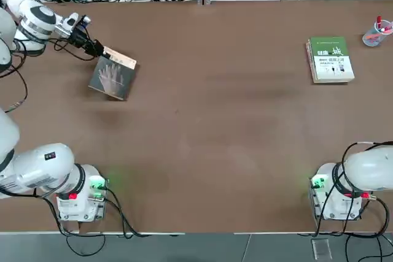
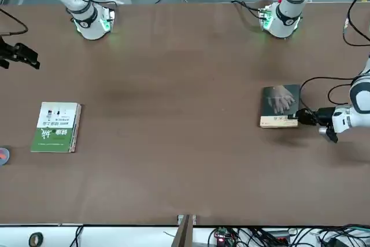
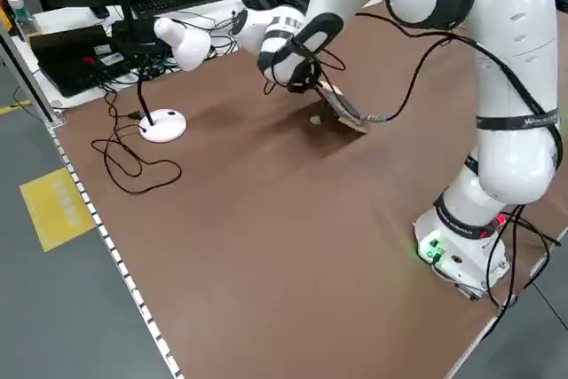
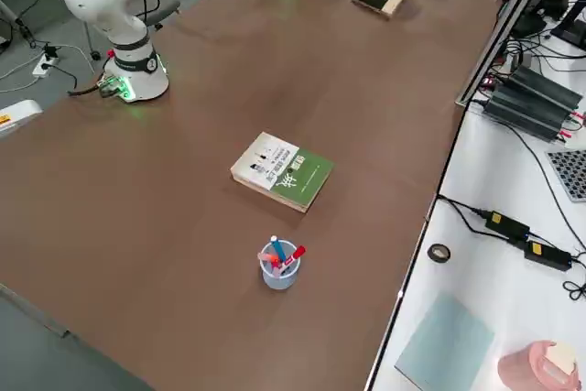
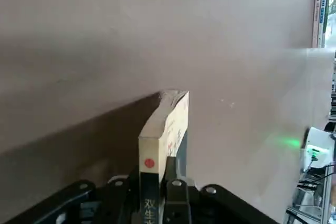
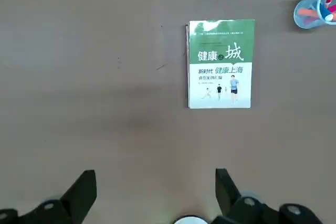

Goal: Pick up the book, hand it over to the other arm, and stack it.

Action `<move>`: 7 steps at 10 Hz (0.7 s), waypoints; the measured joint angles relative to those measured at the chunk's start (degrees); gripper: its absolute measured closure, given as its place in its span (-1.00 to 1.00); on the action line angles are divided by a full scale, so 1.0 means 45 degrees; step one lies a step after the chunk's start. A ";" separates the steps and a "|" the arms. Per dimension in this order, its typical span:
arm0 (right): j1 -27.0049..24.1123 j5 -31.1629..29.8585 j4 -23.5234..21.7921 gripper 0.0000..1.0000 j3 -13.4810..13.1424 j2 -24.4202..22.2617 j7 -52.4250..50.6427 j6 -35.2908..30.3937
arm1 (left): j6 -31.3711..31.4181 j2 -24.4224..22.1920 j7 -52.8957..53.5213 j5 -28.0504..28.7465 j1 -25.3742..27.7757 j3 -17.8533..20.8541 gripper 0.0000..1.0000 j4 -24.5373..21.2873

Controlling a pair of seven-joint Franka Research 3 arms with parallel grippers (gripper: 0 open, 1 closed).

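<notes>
At the far left of the table (image 1: 202, 121), the left gripper (image 1: 97, 49) is clamped on the tan edge of the book (image 1: 113, 75). One edge of the book is raised and the opposite edge seems to touch the table, so it hangs tilted; from the gripper the book runs toward the table's middle. The left wrist view shows the fingers (image 5: 176, 195) pressed on both faces of the book, close to its spine.

Across the table, well apart, lies the green book (image 1: 330, 59), flat, its long side running away from the robot. Just beside it stands a cup (image 1: 375, 34) with pens inside. The right gripper (image 2: 20, 56) hovers high near the green book with its jaws spread and nothing between them. It is clearly the nearer arm to the green book, so I judge the handover must happen somewhere between the two.
</notes>
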 joint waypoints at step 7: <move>0.0000 0.0000 0.0000 -1.00 0.0000 0.0000 0.0000 -0.0001 | -0.2402 -0.0310 -0.3333 -0.0771 -0.0036 -0.1122 0.96 0.1924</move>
